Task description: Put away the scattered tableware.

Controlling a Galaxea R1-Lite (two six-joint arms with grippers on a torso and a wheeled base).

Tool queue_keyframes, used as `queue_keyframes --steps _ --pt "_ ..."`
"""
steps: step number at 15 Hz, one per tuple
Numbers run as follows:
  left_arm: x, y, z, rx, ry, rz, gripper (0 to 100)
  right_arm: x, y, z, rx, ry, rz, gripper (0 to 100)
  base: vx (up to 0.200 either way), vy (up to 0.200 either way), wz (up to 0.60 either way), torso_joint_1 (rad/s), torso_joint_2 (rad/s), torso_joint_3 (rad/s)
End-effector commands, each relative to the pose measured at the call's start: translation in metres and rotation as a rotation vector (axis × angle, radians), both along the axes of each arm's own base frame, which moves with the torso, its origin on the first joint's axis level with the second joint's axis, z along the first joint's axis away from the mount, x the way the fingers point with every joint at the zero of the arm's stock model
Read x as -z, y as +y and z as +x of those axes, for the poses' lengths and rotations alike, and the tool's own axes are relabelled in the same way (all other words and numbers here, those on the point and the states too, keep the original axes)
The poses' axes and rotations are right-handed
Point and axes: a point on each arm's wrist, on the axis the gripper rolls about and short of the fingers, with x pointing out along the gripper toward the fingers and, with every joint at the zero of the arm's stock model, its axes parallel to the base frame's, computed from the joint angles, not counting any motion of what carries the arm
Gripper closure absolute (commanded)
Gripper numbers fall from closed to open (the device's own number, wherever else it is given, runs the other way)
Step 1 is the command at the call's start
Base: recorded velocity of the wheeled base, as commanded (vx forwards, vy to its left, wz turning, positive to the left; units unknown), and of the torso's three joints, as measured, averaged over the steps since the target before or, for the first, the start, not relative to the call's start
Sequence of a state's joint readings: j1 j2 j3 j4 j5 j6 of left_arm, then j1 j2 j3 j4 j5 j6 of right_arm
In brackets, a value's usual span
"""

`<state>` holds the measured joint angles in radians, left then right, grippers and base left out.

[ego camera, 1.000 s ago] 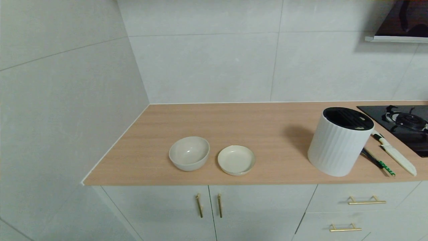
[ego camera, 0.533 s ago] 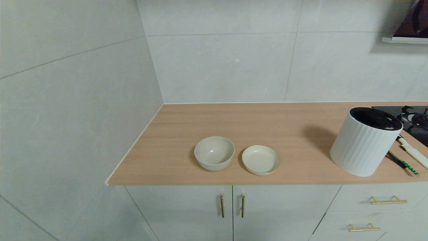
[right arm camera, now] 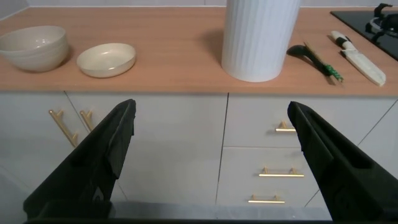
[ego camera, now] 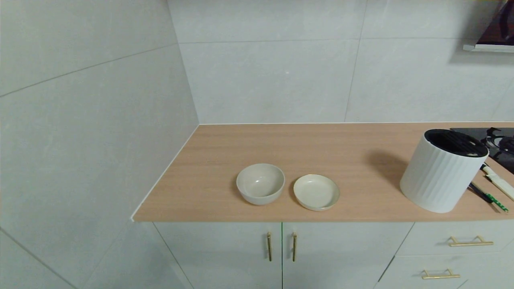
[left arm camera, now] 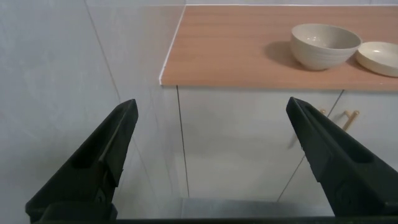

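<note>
While parked low before the cupboard doors (ego camera: 225,257): noted left tool (left arm camera: 211,104) and right tool (right arm camera: 211,104) spread wide, empty. Found bowl (ego camera: 260,183) mid-counter (ego camera: 305,148), plate (ego camera: 316,192) just beside at its 3 o'clock. Found knife (ego camera: 499,181) and chopsticks (ego camera: 488,196) at 3 o'clock of white holder (ego camera: 439,176). Judged approach step, nothing grasped yet. Next calls for lifting a tool above counter height toward one piece.

head looks down; low wrists share bowl (ego camera: 260,184).
</note>
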<state>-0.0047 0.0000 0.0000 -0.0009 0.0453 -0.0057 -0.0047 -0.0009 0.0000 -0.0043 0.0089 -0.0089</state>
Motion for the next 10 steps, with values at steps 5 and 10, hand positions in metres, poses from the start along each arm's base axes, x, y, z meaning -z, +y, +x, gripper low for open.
queue_keyframes --steps 5,10 --pt "-0.0001 0.0000 0.0001 -0.001 0.001 0.000 0 -0.0001 0.0000 0.0001 0.000 0.001 0.000 0 0.000 0.000 0.00 0.000 0.00 0.000" --pt "-0.0001 0.0000 0.0001 -0.001 0.001 0.000 0 -0.0001 0.0000 0.0001 0.000 0.001 0.000 0 0.000 0.000 0.00 -0.091 0.19 0.102"
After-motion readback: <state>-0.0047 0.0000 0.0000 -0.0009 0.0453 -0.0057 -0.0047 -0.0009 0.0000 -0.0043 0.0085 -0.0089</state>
